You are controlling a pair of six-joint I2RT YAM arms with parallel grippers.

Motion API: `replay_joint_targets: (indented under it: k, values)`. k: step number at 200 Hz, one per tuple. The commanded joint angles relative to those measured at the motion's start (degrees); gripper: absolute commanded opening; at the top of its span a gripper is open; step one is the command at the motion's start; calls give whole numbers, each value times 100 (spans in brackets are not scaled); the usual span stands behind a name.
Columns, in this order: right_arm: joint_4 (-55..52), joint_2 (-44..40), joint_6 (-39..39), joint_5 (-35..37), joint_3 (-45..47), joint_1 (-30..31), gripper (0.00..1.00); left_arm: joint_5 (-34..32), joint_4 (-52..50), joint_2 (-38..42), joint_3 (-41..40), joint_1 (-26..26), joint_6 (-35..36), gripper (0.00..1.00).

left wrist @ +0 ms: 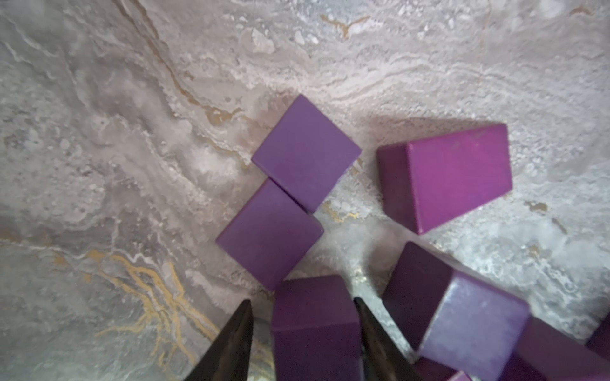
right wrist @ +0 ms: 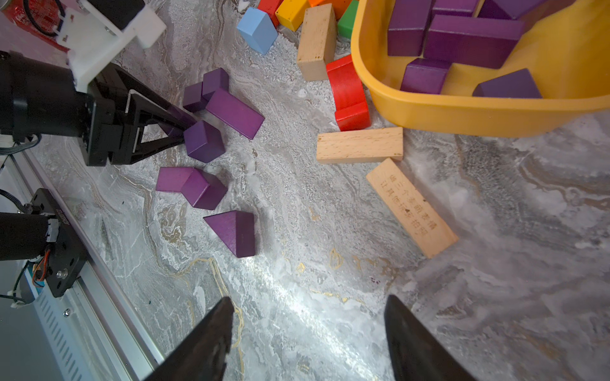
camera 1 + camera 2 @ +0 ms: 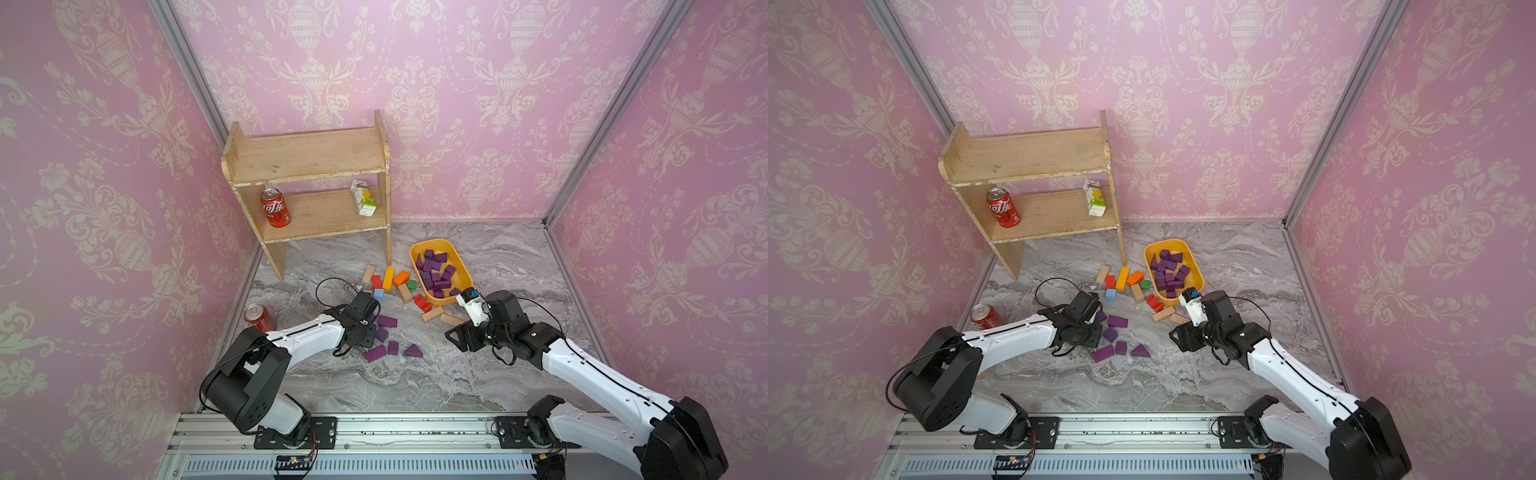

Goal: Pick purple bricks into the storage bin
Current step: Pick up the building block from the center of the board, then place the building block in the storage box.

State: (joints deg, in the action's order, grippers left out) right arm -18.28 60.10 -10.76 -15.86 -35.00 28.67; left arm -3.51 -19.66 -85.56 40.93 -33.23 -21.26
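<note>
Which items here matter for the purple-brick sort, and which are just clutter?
Job: purple bricks, some loose, some binned; storage bin; left gripper, straddling one brick.
Lying about: coloured blocks, tan blocks, two cola cans, juice carton, wooden shelf.

The purple bricks (image 2: 235, 113) are painted wood, matt and smooth, like those inside the storage bin (image 2: 429, 112), which is smooth yellow plastic with a soft gloss. Beside the storage bin, the tan blocks (image 2: 359, 145) are bare wood with visible grain, and the red block (image 2: 346, 89) carries a glossier paint. The tabletop (image 2: 330, 297) under the storage bin is a grey marble-patterned surface with a slight sheen.
</note>
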Motion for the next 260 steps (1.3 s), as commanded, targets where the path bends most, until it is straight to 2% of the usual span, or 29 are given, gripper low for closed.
replay_joint_targets:
  k: [1, 52, 103, 136, 159, 177, 218, 260]
  values:
    - [53, -52, -123, 41, 69, 16, 73, -142, 94, -126, 60, -34, 215, 45]
    - [123, -29, -162, 117, 111, 21, 73, -46, 68, -89, 56, -34, 197, 32]
    - [285, -64, -274, 284, 217, 17, 77, 100, -112, 478, 619, -43, 50, 29]
    - [352, -271, -405, 641, 262, 12, 86, 175, -201, 504, 1389, -52, 235, 29]
    - [376, -511, -524, 965, 355, 8, 90, 283, -110, 197, 2080, -84, 456, 29]
    - [388, -781, -657, 1240, 484, 7, 100, 479, 22, -206, 2587, -127, 562, 29]
    - [299, -1247, -827, 1630, 745, -27, 100, 779, 340, -1219, 3527, -353, 642, 29]
    - [499, -1461, -1060, 1682, 1071, -124, 100, 993, 723, -2117, 4331, -610, 548, 29]
